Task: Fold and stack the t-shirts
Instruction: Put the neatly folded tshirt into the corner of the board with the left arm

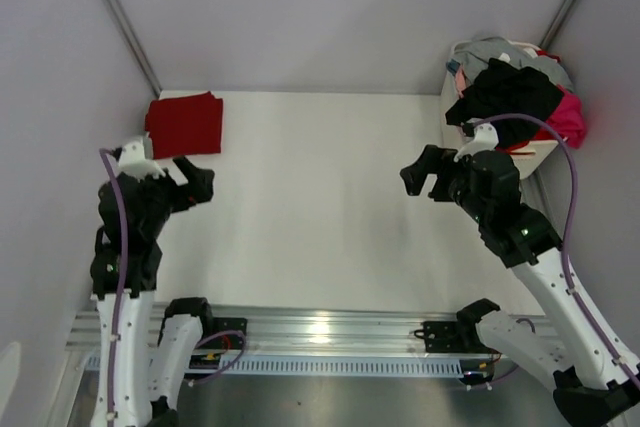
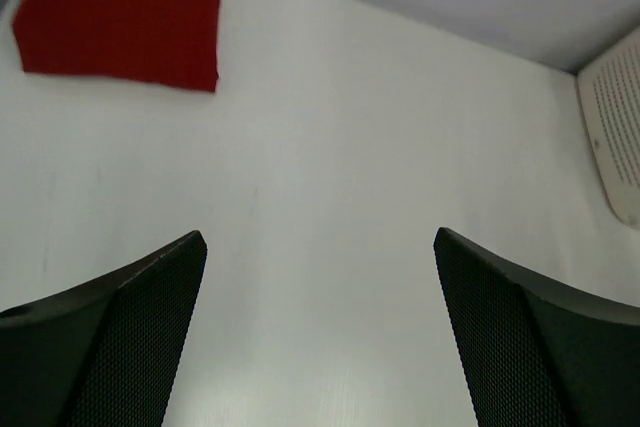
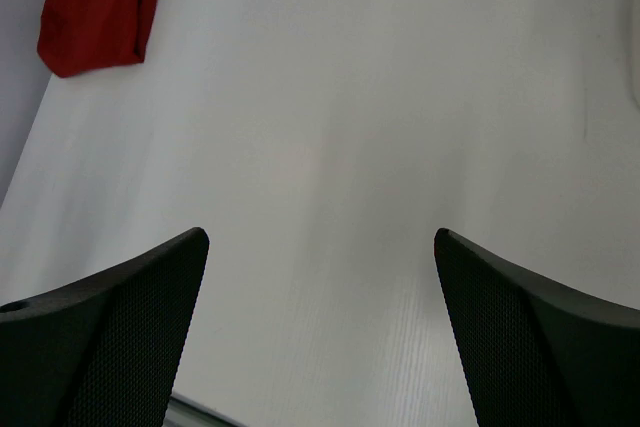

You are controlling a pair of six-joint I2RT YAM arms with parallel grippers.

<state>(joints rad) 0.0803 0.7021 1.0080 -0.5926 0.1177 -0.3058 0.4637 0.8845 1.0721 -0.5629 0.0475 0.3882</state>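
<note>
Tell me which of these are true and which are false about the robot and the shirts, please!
1. The folded dark red cloth t-shirt lies in the far left corner of the white table. True.
2. The left gripper clutches it. False: open, empty, apart from it.
3. The right gripper is open and empty. True.
4. The heap of black, pink and grey cloth t-shirts sits mid-table. False: it fills the white perforated basket at the far right.

You have a white table (image 1: 320,207) in front of you. At the table's far right corner sits a white perforated basket (image 2: 618,137). A silver metal rail (image 1: 330,332) runs along the table's near edge. Pale grey walls (image 1: 330,17) close the table in behind and on both sides, with a thin metal pole (image 1: 118,17) rising from its far left corner.
</note>
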